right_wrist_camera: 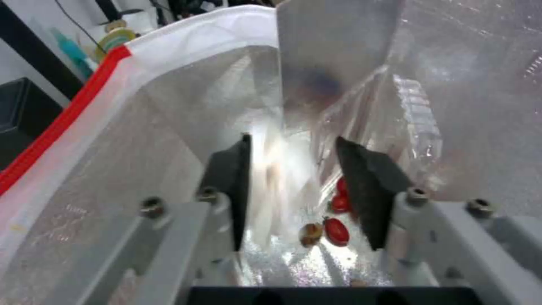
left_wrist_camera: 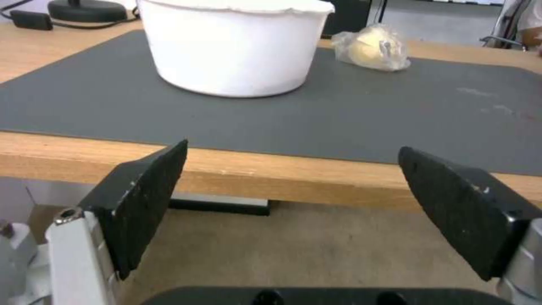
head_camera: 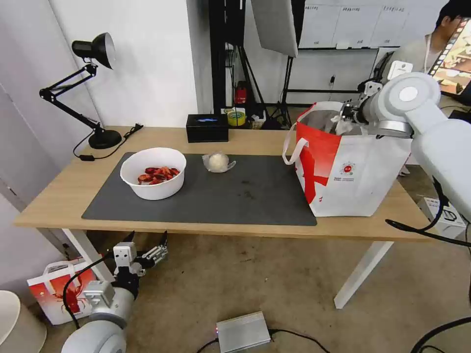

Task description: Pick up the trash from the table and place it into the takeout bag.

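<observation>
Right gripper [right_wrist_camera: 291, 190] is at the mouth of the large white-and-red insulated takeout bag [head_camera: 353, 176], which stands on the right end of the wide light-wood table [head_camera: 59, 196]. In the head view the bag rim and the white forearm hide most of the gripper. The right wrist view looks down into the silver foil lining: black fingers [right_wrist_camera: 234, 186] stand a moderate gap apart, with a pale blurred streak between them; whether they grip anything cannot be told. Below lies a clear plastic clamshell box [right_wrist_camera: 389, 127] with red scraps [right_wrist_camera: 337, 231], its outline hard to follow against the foil.

Left gripper [left_wrist_camera: 291, 199] is held out in front of the table's front edge, at about table-top height, fingers spread wide and holding nothing. Its wrist view shows the white round bowl [left_wrist_camera: 234, 46] from the side only; the head view shows the red crayfish shells inside it. The bowl rests on the left part of the large dark grey mat [head_camera: 255, 196]. A clear plastic wad [head_camera: 218, 162] with something pale inside sits near the mat's rear edge, apart from the bowl.

Black tissue box [head_camera: 207, 127] and black desk lamp [head_camera: 93, 88] stand at the table's rear. On the floor: a small white crayfish-print bag [head_camera: 59, 291] and a grey metal box [head_camera: 244, 332].
</observation>
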{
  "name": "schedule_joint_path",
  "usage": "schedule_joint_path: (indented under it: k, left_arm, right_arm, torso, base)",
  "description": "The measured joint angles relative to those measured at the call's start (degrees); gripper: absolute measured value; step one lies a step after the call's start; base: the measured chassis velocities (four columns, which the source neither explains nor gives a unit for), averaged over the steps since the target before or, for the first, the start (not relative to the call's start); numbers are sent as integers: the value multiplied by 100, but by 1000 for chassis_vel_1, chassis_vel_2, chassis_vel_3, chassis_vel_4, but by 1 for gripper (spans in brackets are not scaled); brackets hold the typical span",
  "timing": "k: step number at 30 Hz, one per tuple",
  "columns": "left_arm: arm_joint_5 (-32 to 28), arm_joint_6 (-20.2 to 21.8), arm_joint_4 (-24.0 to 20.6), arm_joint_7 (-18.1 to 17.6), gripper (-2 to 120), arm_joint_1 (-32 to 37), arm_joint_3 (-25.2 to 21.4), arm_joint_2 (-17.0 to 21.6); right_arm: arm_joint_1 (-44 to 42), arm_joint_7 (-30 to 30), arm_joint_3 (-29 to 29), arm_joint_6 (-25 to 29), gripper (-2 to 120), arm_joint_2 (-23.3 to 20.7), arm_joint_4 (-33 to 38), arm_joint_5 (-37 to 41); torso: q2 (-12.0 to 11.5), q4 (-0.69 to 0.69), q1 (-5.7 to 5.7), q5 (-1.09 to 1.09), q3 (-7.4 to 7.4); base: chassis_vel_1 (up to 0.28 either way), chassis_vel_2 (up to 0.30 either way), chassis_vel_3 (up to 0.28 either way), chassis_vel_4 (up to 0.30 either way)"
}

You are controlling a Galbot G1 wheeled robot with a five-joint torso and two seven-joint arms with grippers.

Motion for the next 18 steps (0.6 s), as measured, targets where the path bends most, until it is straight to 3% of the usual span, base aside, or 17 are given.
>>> schedule_joint_path:
  k: [12,15,18]
  left_arm:
    - [-8,0,16,2,100,-33,14,-2]
    - [-7,-1,13,2,100,-18,14,-10]
    - [-6,0,-3,3,100,-4,12,-12]
  right_arm:
    - [-25,-34,34,19,84,-10,58,38]
    - [-124,-511,102,388,96,-29,211,-321]
    - [-259,-1044,112,917,99,-45,339,-859]
  torso:
    - [0,0,0,0,0]
    - [0,0,0,0,0]
    - [0,0,0,0,0]
  base:
    - [0,0,0,0]
    - [0,0,0,0]
    - [0,0,0,0]
